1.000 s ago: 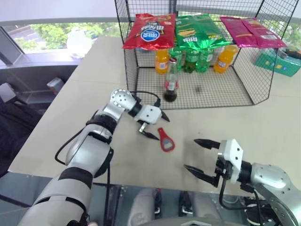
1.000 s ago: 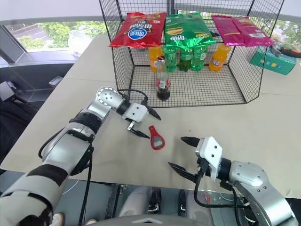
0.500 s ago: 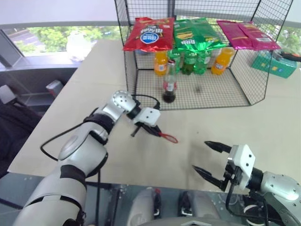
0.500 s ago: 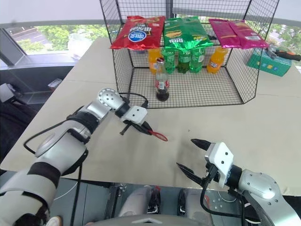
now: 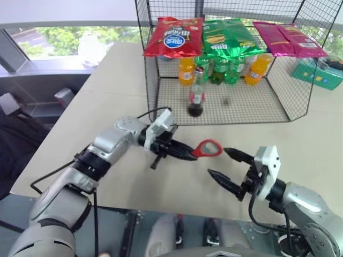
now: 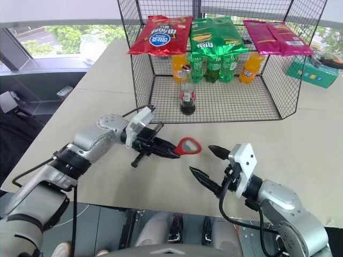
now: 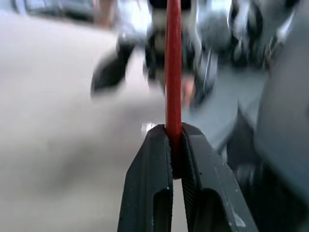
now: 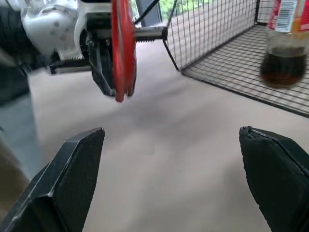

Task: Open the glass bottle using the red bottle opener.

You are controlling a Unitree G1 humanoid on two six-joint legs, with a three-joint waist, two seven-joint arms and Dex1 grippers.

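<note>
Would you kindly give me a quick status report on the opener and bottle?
Left gripper shut on red bottle opener, off the table. Right gripper open, empty, facing it. Glass bottle capped, upright in wire cage. Nothing between.

My view: beige table (image 5: 112, 91) carrying a black wire cage (image 5: 230, 104), a teal box (image 5: 320, 74) beside it, and a clear bag (image 5: 90, 48) at the far corner.

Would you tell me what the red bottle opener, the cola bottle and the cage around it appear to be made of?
The red bottle opener looks like thin, flat metal or plastic with a glossy red coat; edge-on it shows as a narrow strip. The glass bottle is clear and shiny, evidently glass, with dark liquid visible through it. The cage is a grid of thin dark wire, probably coated metal.
</note>
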